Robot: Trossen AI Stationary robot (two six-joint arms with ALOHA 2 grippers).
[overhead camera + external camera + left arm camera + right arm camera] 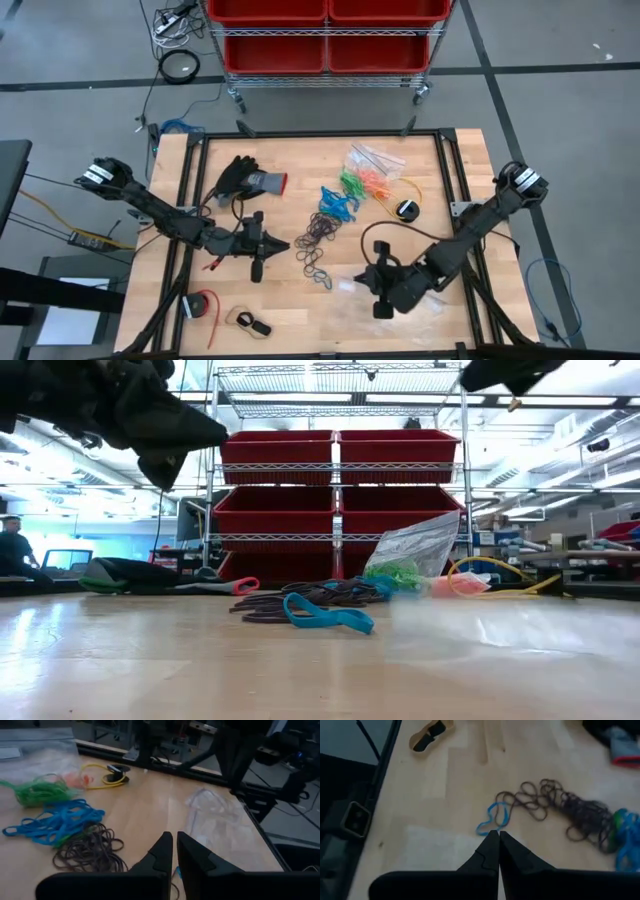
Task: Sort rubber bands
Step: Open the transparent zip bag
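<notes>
— Both grippers look pinched to me. Right gripper: fingers pressed together, tips well above the table, short of a lone blue rubber band. It's not nipping the band or touching it.

— And the left gripper?

— Fingers nearly together, only a thin slit between, nothing in it. It hangs over the wood just beside the black rubber bands.

— Where's the rest of the bands?

— Mid-table, in clumps. Black pile trailing toward the front, blue rubber bands touching its far end, then green rubber bands and orange rubber bands beyond, up against a clear plastic bag.

— Anything in the way?

— Flat clear bag lying btwn the two arms, near the right one. Yellow cable w/ a black disc by the orange bands. Black-and-grey glove on the left side, well apart from the piles.

— Containers?

— Red bins on a wire rack behind the table; can't see inside them.
</notes>
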